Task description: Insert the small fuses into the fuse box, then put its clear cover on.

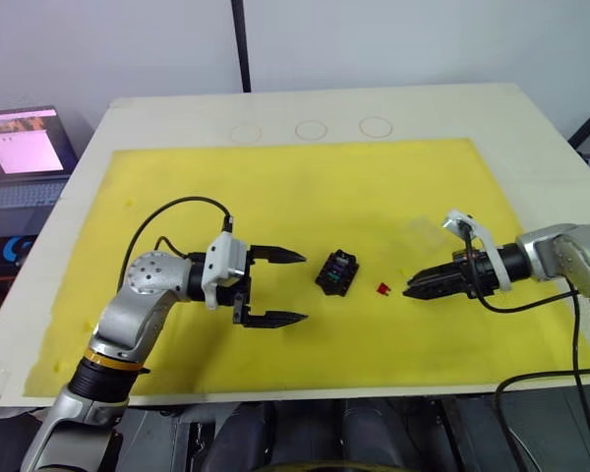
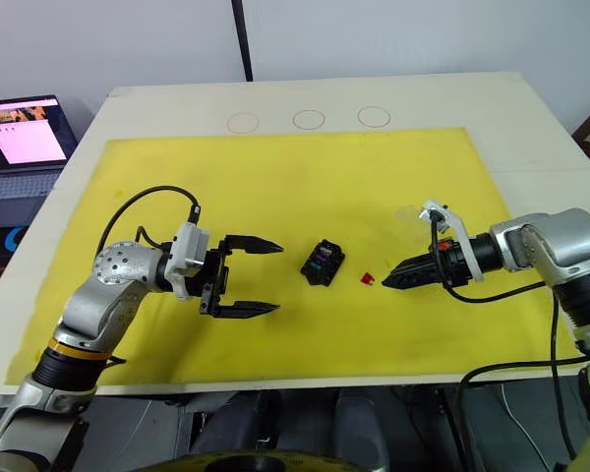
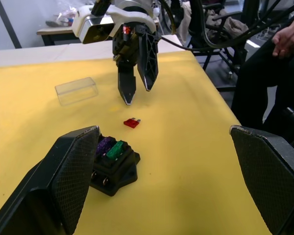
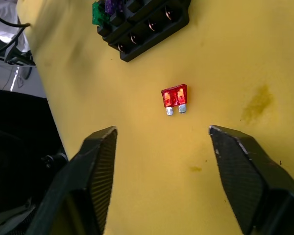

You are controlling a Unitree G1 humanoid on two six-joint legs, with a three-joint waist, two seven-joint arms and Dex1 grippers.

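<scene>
The right claw (image 1: 418, 286) hangs low over the yellow mat (image 1: 305, 197), its two fingers parted wide and holding nothing. The red fuse (image 4: 175, 97) lies flat on the mat just ahead of its tips, midway between the two fingers in the right wrist view, with its metal legs pointing back toward the claw. Beyond the fuse, farther from the claw, sits the fuse box (image 1: 336, 272), with a green fuse (image 3: 115, 150) and a purple fuse (image 3: 105, 145) already seated in it. The left claw (image 1: 275, 286) waits on the far side of the box, also wide open and empty. The clear cover (image 3: 76, 90) lies on the mat behind and beside the right claw, well apart from the box.

The step in hand looks like picking up the red fuse. To do it well, the right claw should move forward and down so the fingers close on the plastic body, not the legs, keeping the fuse centred. A flat, thin piece can slip or flip, so a slow, square pinch seems wise.
</scene>
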